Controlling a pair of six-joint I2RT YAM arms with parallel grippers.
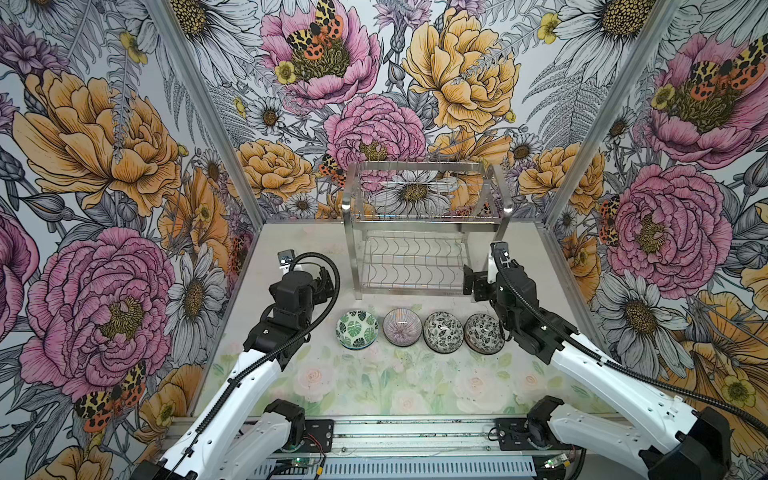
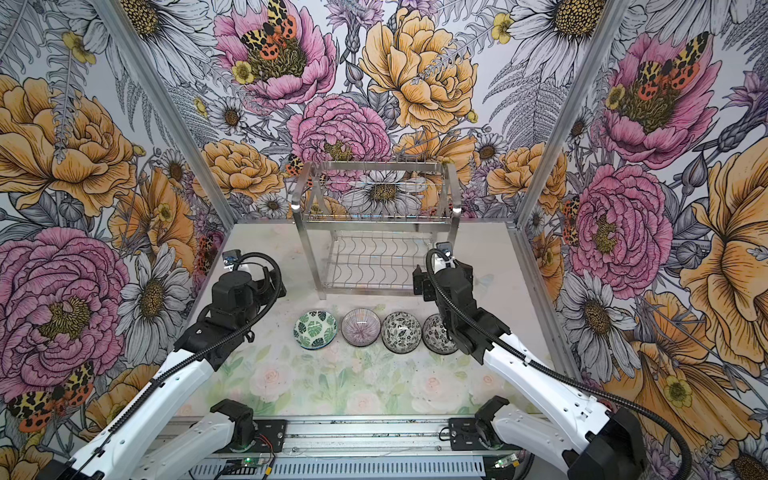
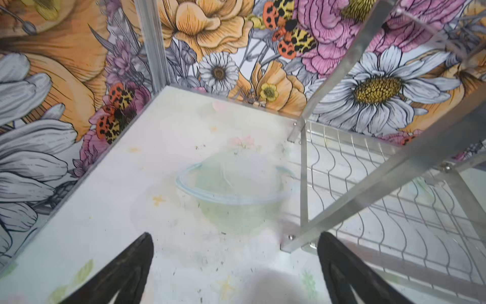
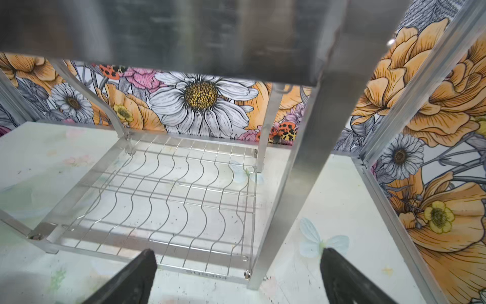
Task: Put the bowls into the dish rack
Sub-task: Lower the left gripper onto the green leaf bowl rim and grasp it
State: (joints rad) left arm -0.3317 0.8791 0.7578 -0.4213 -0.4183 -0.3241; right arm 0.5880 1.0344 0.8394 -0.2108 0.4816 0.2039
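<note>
Four bowls lined up before the dish rack
Nearest us, the bowls sit in a row on the desk. Just beyond, our left hand and right hand hover wide open, gripping nothing, by the rack's front legs. The rack stands farthest back.

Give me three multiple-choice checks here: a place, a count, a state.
1. Where are the bowls? A) in a row on the table, before the dish rack; B) on its lower shelf; C) on its top tier.
2. How many bowls wide is the row? A) two; B) four; C) seven.
3. The left gripper is: A) shut on a bowl; B) open, holding nothing; C) out of view.
Answers: 1 A, both top views show them ahead of the rack; 2 B, four sit side by side; 3 B, its jaws stand wide apart, gripping nothing.
</note>
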